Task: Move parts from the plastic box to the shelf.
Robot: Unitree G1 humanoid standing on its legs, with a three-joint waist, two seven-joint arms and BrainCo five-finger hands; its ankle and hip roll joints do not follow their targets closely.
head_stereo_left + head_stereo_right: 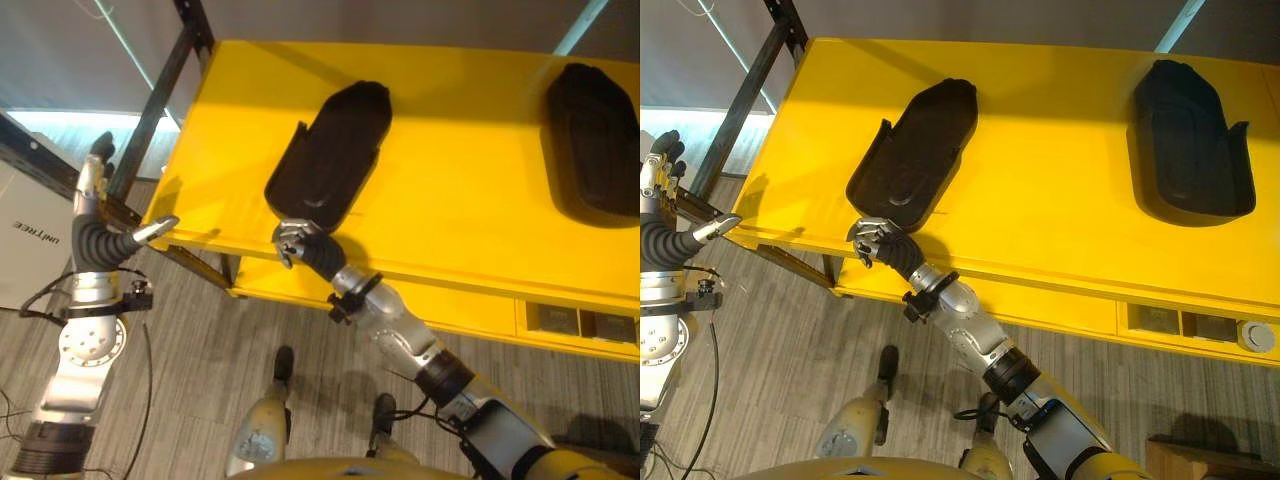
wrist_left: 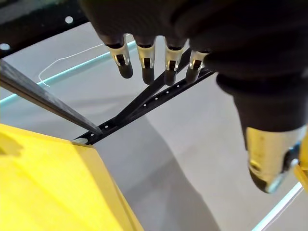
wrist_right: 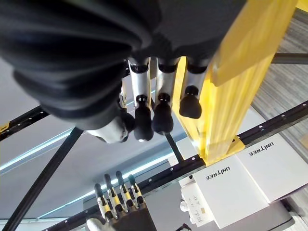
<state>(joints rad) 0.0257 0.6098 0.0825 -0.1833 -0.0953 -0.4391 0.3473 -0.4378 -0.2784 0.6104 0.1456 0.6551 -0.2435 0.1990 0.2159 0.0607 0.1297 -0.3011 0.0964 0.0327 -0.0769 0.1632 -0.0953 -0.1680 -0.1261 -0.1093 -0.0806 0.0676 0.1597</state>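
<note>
at the far left, beside the corner of the yellow shelf, the left hand is raised with its fingers straight and spread, holding nothing; its thumb tip reaches toward the shelf's left corner edge. behind it, black metal frame bars run diagonally past the shelf's left side, and a white box stands on the floor below the hand. further right, a black moulded part lies flat on the shelf, tilted so its narrower end points toward the back. the right hand sits at the shelf's front edge just below this part's near end, its fingers curled, near or touching the part's lip; whether they actually grip it cannot be told. in the right wrist view those fingers hang bent beside the yellow edge. at the far right a second black part lies on the shelf, well apart from the first.
</note>
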